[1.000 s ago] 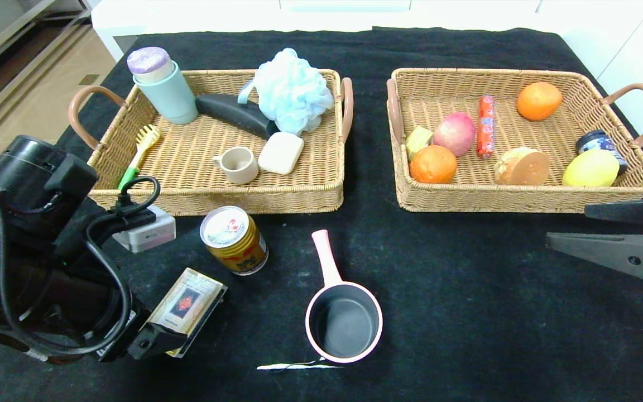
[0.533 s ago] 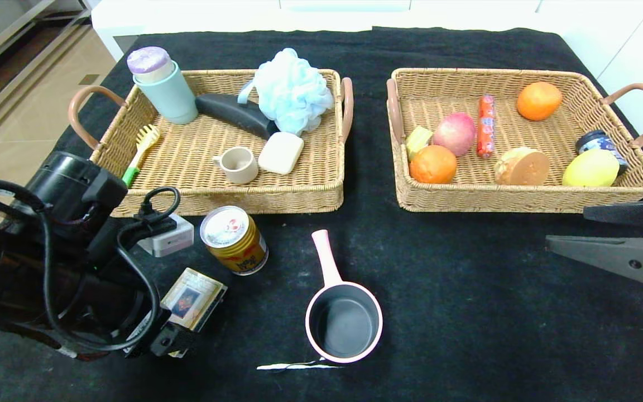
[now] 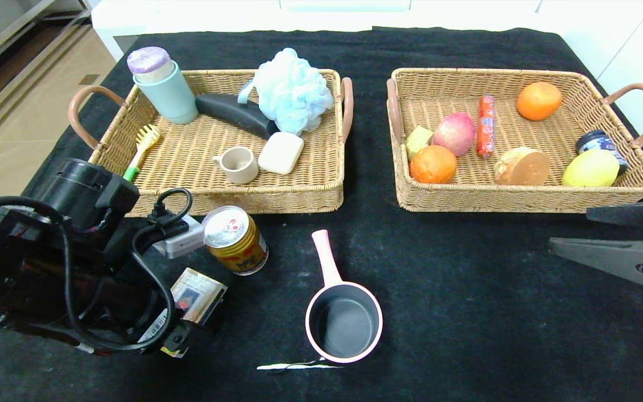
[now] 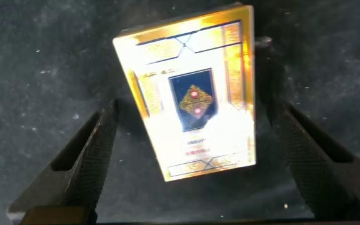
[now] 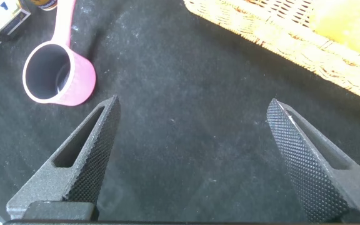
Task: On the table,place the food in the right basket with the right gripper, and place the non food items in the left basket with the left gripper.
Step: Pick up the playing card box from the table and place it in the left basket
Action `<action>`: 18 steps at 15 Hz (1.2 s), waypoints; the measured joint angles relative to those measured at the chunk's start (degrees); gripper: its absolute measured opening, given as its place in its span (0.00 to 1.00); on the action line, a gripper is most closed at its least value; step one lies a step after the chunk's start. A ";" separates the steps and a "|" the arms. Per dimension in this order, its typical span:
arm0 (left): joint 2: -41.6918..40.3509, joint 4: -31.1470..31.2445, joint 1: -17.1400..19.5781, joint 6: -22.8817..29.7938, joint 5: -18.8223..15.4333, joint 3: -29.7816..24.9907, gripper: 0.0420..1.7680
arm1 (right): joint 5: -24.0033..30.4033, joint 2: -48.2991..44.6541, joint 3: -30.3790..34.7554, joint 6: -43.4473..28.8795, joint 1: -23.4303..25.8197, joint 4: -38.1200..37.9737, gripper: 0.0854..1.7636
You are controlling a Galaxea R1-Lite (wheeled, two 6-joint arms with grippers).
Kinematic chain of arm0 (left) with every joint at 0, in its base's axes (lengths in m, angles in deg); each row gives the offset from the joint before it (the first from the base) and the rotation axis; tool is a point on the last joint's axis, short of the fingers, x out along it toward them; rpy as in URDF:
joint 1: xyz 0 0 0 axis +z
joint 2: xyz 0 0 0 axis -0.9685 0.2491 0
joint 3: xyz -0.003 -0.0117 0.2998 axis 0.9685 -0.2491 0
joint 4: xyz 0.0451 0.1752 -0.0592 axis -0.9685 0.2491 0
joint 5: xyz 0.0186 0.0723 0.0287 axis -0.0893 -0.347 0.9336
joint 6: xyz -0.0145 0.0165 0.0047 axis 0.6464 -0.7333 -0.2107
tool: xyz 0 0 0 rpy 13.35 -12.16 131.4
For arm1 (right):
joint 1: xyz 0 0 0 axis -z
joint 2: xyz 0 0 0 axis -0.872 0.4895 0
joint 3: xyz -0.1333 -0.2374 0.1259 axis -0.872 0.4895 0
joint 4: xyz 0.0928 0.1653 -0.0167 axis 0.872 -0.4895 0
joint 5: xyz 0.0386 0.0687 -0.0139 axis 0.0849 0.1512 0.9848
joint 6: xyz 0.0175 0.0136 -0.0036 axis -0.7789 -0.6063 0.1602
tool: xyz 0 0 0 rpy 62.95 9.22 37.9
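The cream-yellow card box (image 3: 197, 291) lies flat on the black cloth at the front left. In the left wrist view the box (image 4: 192, 94) sits between the two fingers of my left gripper (image 4: 194, 115), which is open and astride it without touching. The gold can (image 3: 236, 240) stands just behind the box. The pink saucepan (image 3: 344, 324) stands front centre, handle pointing away. My right gripper (image 3: 570, 229) is open and empty over bare cloth in front of the right basket (image 3: 522, 200). That basket holds the tuber (image 3: 522, 166), sausage (image 3: 486, 133) and lemon (image 3: 590, 167).
The left basket (image 3: 243, 202) holds a teal bottle (image 3: 168, 89), a blue bath puff (image 3: 291, 89), a cup, a soap bar and a brush. Oranges, an apple and a dark jar also lie in the right basket. A white tear (image 3: 293, 366) marks the cloth by the saucepan.
My left arm has moved right, over the card box, and now covers more of it. The box has not moved. My right gripper has shifted slightly down in view.
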State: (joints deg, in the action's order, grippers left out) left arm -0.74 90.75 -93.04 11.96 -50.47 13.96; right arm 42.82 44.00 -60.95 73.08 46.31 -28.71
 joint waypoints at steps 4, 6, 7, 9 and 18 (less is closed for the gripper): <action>0.87 -0.05 -0.41 0.06 1.87 0.11 0.97 | 0.06 -0.29 0.00 0.00 -0.02 -0.06 0.97; 1.02 -0.10 -0.41 0.22 1.90 0.10 0.83 | 0.09 -0.43 0.02 0.00 -0.27 -0.09 0.97; 1.07 -0.13 -0.44 0.28 1.90 0.10 0.74 | 0.11 -0.46 0.09 0.00 -0.35 -0.11 0.97; 1.08 -0.07 -0.46 0.22 1.82 0.16 0.61 | 0.06 -0.46 0.20 0.00 -0.44 -0.11 0.97; 0.94 0.26 -0.46 0.52 1.68 -0.01 0.58 | 0.02 -0.44 0.60 0.02 -1.29 -0.06 0.97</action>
State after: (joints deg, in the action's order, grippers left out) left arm 0.20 91.01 -93.51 12.49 -48.79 13.95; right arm 42.84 43.56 -60.36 73.10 45.01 -28.77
